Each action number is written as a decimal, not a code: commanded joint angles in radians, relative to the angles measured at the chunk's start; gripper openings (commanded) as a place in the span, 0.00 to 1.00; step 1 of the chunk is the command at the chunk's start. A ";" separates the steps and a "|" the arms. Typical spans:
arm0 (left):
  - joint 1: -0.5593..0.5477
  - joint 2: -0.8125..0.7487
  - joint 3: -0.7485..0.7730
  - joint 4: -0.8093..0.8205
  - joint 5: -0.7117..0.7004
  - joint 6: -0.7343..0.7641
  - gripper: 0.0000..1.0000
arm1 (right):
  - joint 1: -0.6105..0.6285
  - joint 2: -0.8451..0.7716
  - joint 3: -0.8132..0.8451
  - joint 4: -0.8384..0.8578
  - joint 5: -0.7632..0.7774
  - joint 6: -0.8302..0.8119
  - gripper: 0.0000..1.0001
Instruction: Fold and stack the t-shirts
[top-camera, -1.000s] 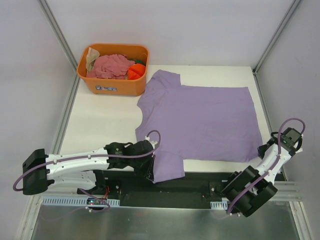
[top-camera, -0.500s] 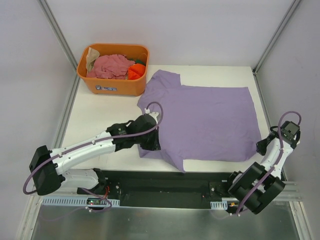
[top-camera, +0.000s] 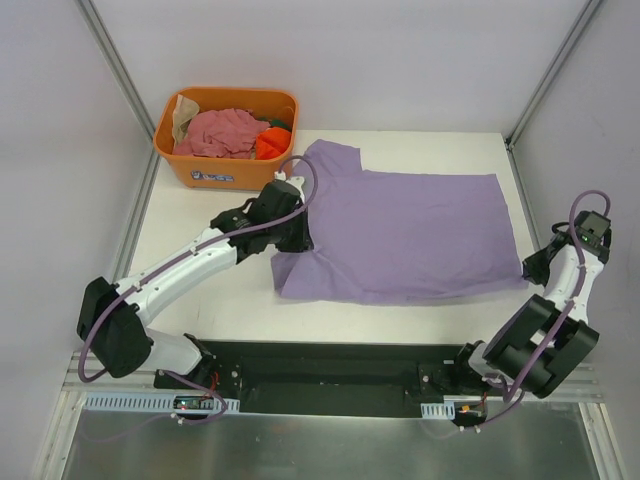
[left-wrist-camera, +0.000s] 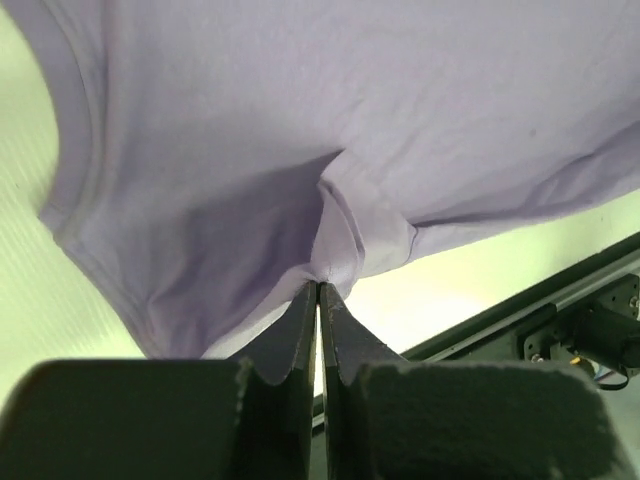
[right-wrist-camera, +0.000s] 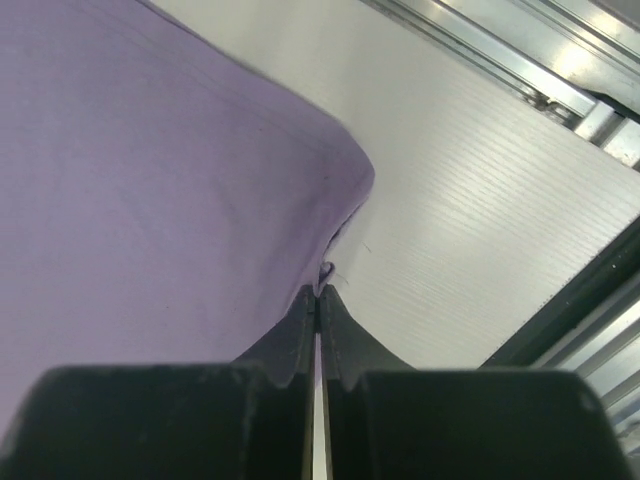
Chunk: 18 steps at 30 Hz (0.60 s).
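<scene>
The lavender-purple t-shirt (top-camera: 410, 235) lies spread across the white table, its near edge folded over towards the far side. My left gripper (top-camera: 292, 238) is shut on a pinch of the shirt's cloth (left-wrist-camera: 340, 250) near the collar end, lifted off the table. My right gripper (top-camera: 533, 268) is shut on the shirt's near right hem corner (right-wrist-camera: 335, 250) at the table's right side. Dusty pink (top-camera: 222, 131), orange (top-camera: 268, 146) and beige (top-camera: 183, 113) shirts lie bunched in the orange tub (top-camera: 228, 170).
The orange tub stands at the far left of the white table (top-camera: 200, 250). Metal frame rails (top-camera: 120, 240) run along the left and right sides. A black base strip (top-camera: 330, 365) lies along the near edge.
My left gripper has carried the near sleeve and near edge of the lavender shirt away from the front edge towards the far side, folding it over. My right gripper has moved farther in with the hem corner.
</scene>
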 joint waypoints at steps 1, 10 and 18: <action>0.015 -0.014 0.056 0.043 -0.071 0.105 0.00 | 0.041 0.040 0.074 0.001 0.009 -0.032 0.01; 0.073 0.024 0.102 0.150 -0.111 0.332 0.00 | 0.070 0.110 0.159 0.031 0.012 -0.047 0.02; 0.127 0.174 0.227 0.185 -0.120 0.503 0.00 | 0.084 0.181 0.202 0.066 -0.002 -0.058 0.03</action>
